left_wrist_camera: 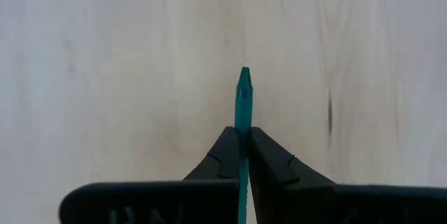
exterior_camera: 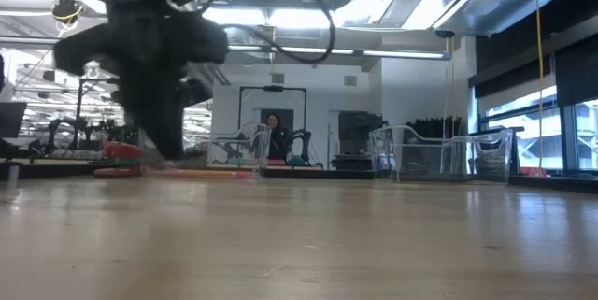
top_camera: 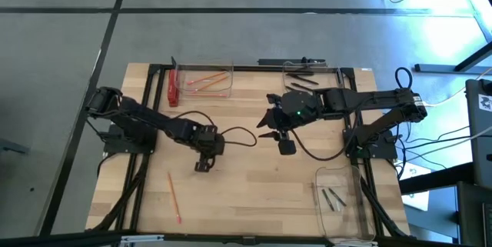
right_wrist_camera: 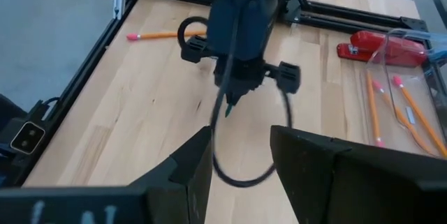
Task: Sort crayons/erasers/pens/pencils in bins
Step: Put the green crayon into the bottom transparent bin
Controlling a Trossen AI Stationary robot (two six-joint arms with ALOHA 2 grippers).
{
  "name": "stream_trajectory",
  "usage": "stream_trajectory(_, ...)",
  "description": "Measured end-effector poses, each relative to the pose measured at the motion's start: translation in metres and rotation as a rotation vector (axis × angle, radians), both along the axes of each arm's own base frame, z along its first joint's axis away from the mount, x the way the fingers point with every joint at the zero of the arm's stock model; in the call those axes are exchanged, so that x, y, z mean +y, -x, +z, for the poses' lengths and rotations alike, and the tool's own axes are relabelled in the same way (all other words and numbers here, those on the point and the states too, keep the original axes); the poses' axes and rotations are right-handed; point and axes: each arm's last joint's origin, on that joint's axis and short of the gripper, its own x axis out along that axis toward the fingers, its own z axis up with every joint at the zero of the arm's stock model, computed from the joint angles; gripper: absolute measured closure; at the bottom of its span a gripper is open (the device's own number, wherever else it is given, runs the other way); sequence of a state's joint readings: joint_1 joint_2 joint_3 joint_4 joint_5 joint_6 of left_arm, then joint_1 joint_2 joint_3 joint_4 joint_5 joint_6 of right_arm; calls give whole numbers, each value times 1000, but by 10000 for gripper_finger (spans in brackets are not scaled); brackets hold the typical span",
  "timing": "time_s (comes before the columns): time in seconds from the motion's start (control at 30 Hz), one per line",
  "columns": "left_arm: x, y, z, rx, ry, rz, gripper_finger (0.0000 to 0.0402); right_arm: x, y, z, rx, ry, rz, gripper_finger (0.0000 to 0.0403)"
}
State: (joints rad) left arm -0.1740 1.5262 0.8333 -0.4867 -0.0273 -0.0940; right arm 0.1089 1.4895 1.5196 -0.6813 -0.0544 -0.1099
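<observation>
I reckon I'm past halfway. Going left to right: one pencil (top_camera: pixel 174 196), a thin orange stick with a pink end, lies loose on the pale wood table (top_camera: pixel 254 201) near my left front corner, unsorted. The left gripper (left_wrist_camera: pixel 244 155) is pinched on a teal crayon (left_wrist_camera: pixel 243 102), waxy and blunt-pointed, over bare planks mid-table. The back-left bin (top_camera: pixel 201 80), clear plastic, holds several pencils beside a red stapler (top_camera: pixel 173 87). The right gripper (right_wrist_camera: pixel 241 155) hangs spread, holding nothing. The back-right bin (top_camera: pixel 311 74) holds black pens; the front-right bin (top_camera: pixel 342 201) has a few dark sticks.
</observation>
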Motion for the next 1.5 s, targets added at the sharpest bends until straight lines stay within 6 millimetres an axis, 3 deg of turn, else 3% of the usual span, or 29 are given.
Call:
stream_trajectory(0.23,16,-13,22,-11,-20,24,401,1,11,-2,101,-4,21,256)
stream_trajectory(0.53,39,-36,69,-135,-50,37,401,15,28,-17,328,38,71,256)
stream_trajectory(0.73,50,-46,96,-222,-51,68,401,15,24,-29,310,108,8,256)
stream_trajectory(0.9,50,-51,111,-273,-49,69,401,8,14,-54,277,183,-33,256)
stream_trajectory(1.23,49,-53,116,-291,-45,69,401,-5,-8,-81,25,155,-86,256)
stream_trajectory(1.5,49,-53,116,-291,-43,74,401,-13,-10,-108,-62,151,-110,256)
